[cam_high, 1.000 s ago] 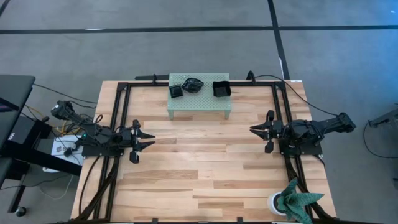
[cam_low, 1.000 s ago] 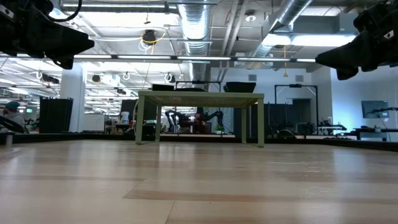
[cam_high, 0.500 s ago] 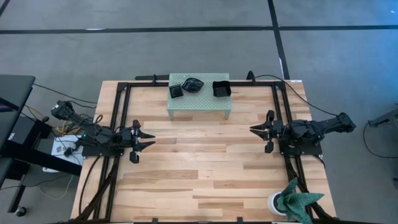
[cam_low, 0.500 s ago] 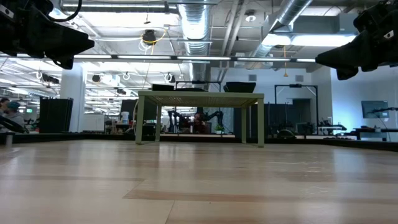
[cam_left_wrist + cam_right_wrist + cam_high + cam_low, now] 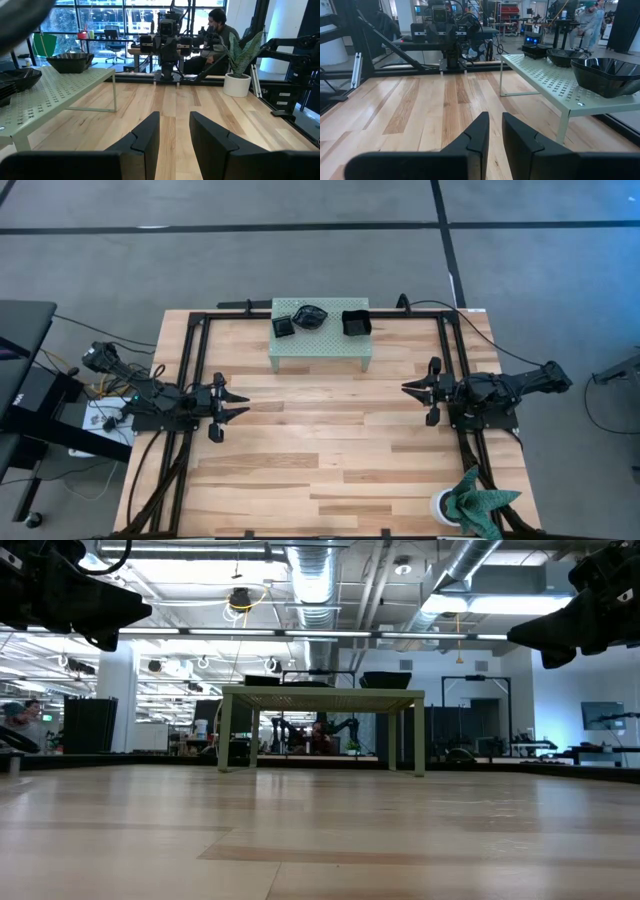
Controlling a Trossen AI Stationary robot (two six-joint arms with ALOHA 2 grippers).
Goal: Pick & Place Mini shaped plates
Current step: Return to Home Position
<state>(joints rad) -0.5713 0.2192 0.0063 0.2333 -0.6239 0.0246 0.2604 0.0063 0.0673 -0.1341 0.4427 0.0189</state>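
Observation:
The mini shaped plates sit in three black stacks on top of the pale green perforated stand (image 5: 320,352) at the table's far middle. They are a square stack (image 5: 283,327), a wavy-edged one (image 5: 311,315) and another square one (image 5: 356,322). The stand rests on its legs on the wooden table. My left gripper (image 5: 238,402) hovers level over the table's left side, open with nothing between its fingers (image 5: 174,125). My right gripper (image 5: 406,390) hovers level over the right side, facing it. Its fingers stand a narrow gap apart (image 5: 495,125) and hold nothing. Both are well short of the stand.
A black frame (image 5: 190,360) runs along the table's left, far and right sides. A potted plant (image 5: 472,500) stands at the near right corner. The wide wooden middle (image 5: 320,440) lies between the grippers. People (image 5: 220,30) sit in the room beyond.

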